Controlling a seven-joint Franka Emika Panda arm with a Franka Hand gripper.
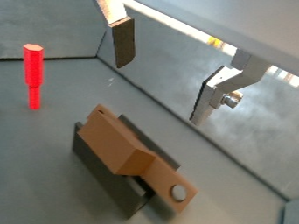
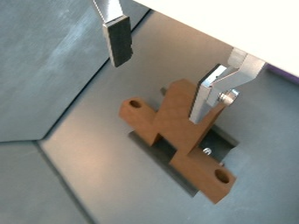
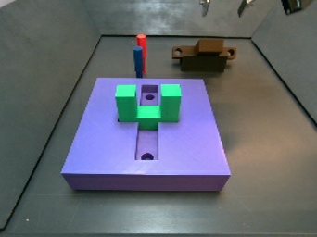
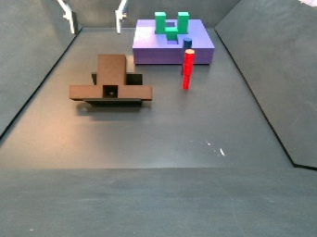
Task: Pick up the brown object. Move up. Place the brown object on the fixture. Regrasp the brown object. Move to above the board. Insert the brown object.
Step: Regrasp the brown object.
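The gripper (image 2: 170, 61) is hanging well above the fixture (image 2: 198, 157), jaws released and empty. The brown object (image 4: 114, 81) is resting on the fixture, well apart from the board (image 3: 148, 139). Placement appears done; retreating comes next, calling for moving up and away from the bar.

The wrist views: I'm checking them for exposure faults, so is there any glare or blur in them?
In both wrist views a blown-out white band runs behind the open gripper, which hangs empty above the brown object on the fixture; in a wrist view the red post looks oversaturated; the finger edges look slightly soft.
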